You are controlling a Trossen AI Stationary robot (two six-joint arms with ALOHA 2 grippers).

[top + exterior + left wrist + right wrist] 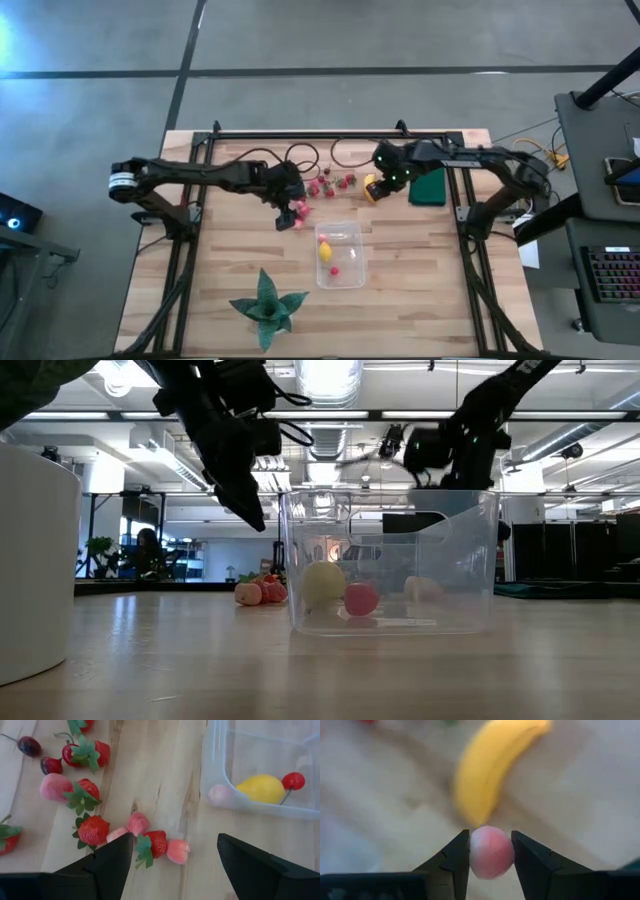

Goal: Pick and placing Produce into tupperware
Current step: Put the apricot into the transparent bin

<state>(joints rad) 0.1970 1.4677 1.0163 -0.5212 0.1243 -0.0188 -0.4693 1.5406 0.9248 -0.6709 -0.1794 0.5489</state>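
Observation:
The clear tupperware [340, 255] stands at the table's middle and holds a yellow lemon [261, 788], a red cherry [293, 780] and a pink piece [219, 794]. Loose strawberries [92, 830] and pink pieces [178, 851] lie on the wood to its far left. My left gripper [172, 857] hangs open above them, touching none. My right gripper [491, 852] is shut on a round pink piece of produce [491, 851], over the yellow banana [495, 767] that lies on the table at the far right [372, 188]. My right gripper pinches the round pink piece by its two opposite sides [476, 851] between the two fingers. The fingers come steeply from above. The piece sits between the fingers, raised off the wood above the banana's end.
A dark green flat rectangle [428, 186] lies right of the banana. A green spiky-leaved plant [268, 305] stands near the table's near edge. Black cables [300, 155] loop along the far edge. Bare wood lies right of the tupperware.

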